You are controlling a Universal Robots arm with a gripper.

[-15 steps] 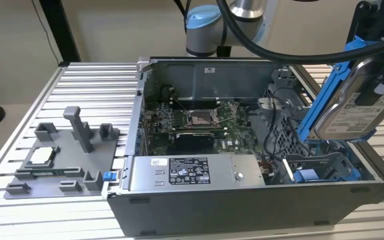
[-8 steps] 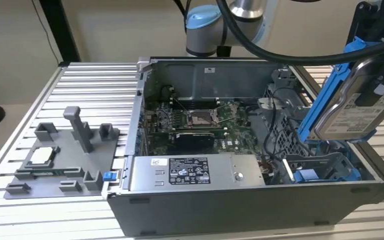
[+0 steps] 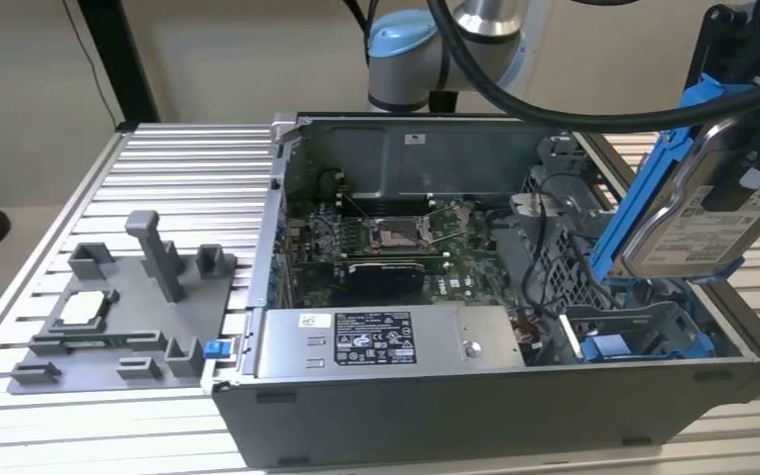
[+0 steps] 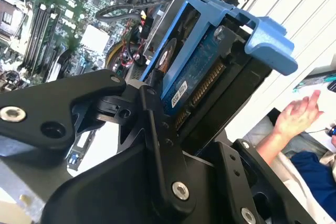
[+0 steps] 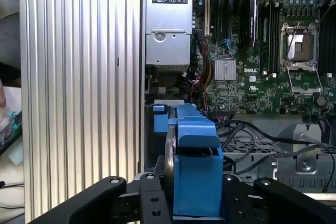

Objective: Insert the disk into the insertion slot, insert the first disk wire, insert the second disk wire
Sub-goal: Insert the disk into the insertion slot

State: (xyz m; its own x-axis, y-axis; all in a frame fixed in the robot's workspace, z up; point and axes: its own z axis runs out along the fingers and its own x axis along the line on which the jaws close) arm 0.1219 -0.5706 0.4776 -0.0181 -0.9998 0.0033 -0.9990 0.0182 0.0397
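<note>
Your gripper [image 3: 754, 114] is clamped on the disk [image 3: 704, 218], holding it on edge and tilted over the open case [image 3: 486, 416] at the exterior view's right. The disk hangs just above the slot [image 3: 644, 332] in the case's near corner. In the second wrist view the black fingers [image 4: 157, 135] press the two sides of the blue-framed disk, with the motherboard [image 4: 47, 30] beyond it. A person's hand [image 4: 296, 114] is raised past the edge of the ribbed table [image 3: 182, 168].
</note>
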